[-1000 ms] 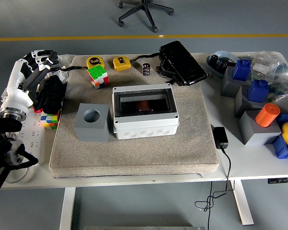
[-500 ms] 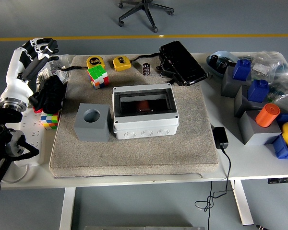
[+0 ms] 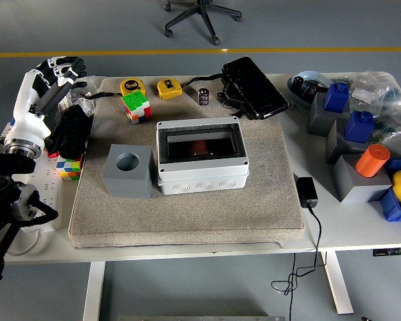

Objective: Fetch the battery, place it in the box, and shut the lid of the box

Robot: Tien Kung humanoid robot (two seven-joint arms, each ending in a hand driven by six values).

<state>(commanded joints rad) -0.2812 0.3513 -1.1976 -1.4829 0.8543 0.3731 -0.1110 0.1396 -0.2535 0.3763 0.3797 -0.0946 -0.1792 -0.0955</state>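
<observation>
Box with one battery inside, two tape measures, left robot hand loosely spread, empty.

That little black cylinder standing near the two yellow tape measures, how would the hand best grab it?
The small black cylinder stands upright on the mat, with clear space around it. I'd pinch its round sides from above, fingers on opposite sides. The left hand is at the table's left edge, so coming in from the left looks easiest.

Left hand raised, fingers loose
</observation>
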